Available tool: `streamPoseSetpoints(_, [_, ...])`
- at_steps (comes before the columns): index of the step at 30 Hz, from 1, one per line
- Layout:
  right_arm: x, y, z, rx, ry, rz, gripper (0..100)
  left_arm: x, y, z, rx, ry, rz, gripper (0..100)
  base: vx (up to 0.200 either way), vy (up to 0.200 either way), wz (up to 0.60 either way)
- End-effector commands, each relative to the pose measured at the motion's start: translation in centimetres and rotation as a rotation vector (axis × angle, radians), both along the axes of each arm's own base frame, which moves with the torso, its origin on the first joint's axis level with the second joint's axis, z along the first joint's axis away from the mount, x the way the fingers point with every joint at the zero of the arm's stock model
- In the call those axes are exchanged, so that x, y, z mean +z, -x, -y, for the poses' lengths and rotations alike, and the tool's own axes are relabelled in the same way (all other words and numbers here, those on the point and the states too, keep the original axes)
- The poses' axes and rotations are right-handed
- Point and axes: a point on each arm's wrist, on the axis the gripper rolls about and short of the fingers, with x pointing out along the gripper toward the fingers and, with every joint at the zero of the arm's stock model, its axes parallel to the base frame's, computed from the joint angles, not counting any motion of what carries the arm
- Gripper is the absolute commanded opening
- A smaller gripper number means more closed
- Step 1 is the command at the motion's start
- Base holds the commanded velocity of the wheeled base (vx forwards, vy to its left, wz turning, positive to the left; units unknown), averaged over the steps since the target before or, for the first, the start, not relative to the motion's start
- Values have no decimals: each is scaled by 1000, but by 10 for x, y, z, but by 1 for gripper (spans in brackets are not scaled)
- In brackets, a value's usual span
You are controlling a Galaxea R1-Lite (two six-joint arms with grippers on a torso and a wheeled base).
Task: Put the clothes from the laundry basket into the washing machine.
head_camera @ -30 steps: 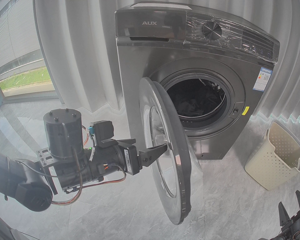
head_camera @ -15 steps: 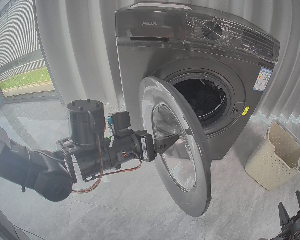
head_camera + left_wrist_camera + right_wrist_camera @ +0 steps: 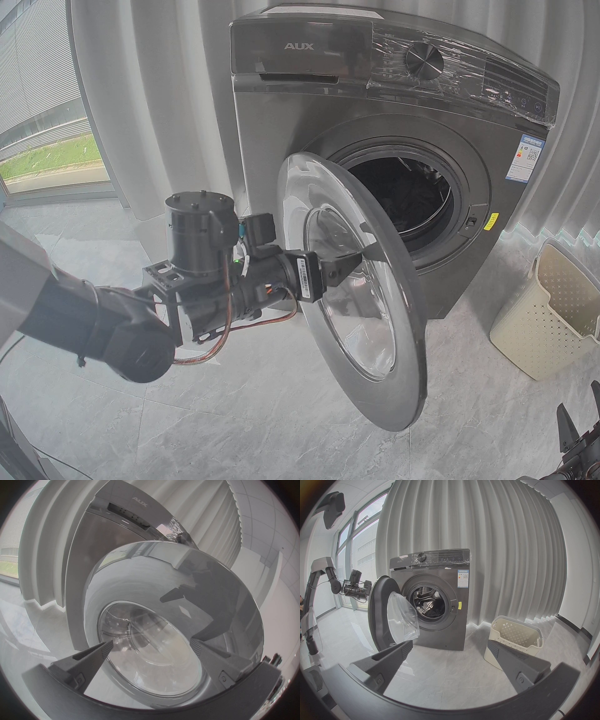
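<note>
Swung partway shut within 1 second, the door [image 3: 375, 350] of the washing machine [image 3: 275, 125] meets the left gripper [image 3: 359, 257], jaws wide. Dark clothes [image 3: 400, 197] lie inside the machine. The laundry basket [image 3: 531, 331] stands to its right. The right gripper [image 3: 450, 650] is also spread wide.

Blocked from the left by the washing machine [image 3: 294, 125] door [image 3: 375, 369], hanging half open and angled across the left part of the drum mouth [image 3: 406, 200]. Reachable only from front-right, through the gap between the door's free edge and the machine front. Dark clothes [image 3: 432, 612] low inside the drum, free room above them. Left gripper [image 3: 360, 255], fingers spread, right at the door's outer face. Bare floor [image 3: 475, 387] between door and laundry basket [image 3: 550, 325]. Basket open on top, near the machine's right front corner. Curtain [image 3: 175, 112] close behind. Right gripper [image 3: 449, 645] splayed, well back, high over the floor.
</note>
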Motion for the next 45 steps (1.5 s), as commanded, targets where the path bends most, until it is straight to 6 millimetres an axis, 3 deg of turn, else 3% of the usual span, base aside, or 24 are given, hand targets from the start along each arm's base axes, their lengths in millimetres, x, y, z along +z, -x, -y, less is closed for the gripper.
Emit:
streamPoseSetpoints(1, [-5,0,0,1,0,-1,100,16,-18,20,13,126,-15,100,0,0,0])
streamPoseSetpoints(3, [-5,0,0,1,0,-1,100,18,-19,21,13,132,-10,100,0,0,0])
streamPoseSetpoints(10, [-5,0,0,1,-1,-1,100,-2,-21,16,80,89,-48,100,0,0,0])
streamPoseSetpoints(15, [-5,0,0,1,2,-1,100,-12,6,-7,82,-4,-63,100,0,0,0])
streamPoseSetpoints(17, [-5,0,0,1,2,-1,100,-15,32,-30,106,-84,-41,100,0,0,0])
streamPoseSetpoints(18, [-5,0,0,1,2,-1,100,-16,34,-34,113,-93,-36,100,0,0,0])
streamPoseSetpoints(19, [-5,0,0,1,2,-1,100,-20,52,-53,148,-158,-17,100,0,0,0])
streamPoseSetpoints(21, [-5,0,0,1,2,-1,100,-21,71,-74,180,-205,14,100,0,0,0])
streamPoseSetpoints(28, [-5,0,0,1,2,-1,100,-9,143,-146,330,-193,160,100,0,0,0])
streamPoseSetpoints(32, [-5,0,0,1,2,-1,100,-19,183,-186,447,-241,236,100,0,0,0])
streamPoseSetpoints(39, [-5,0,0,2,3,-1,100,-29,227,-220,669,-304,312,100,0,0,0])
streamPoseSetpoints(45, [-5,0,0,-1,11,-3,100,-41,264,-230,752,-285,358,100,0,0,0])
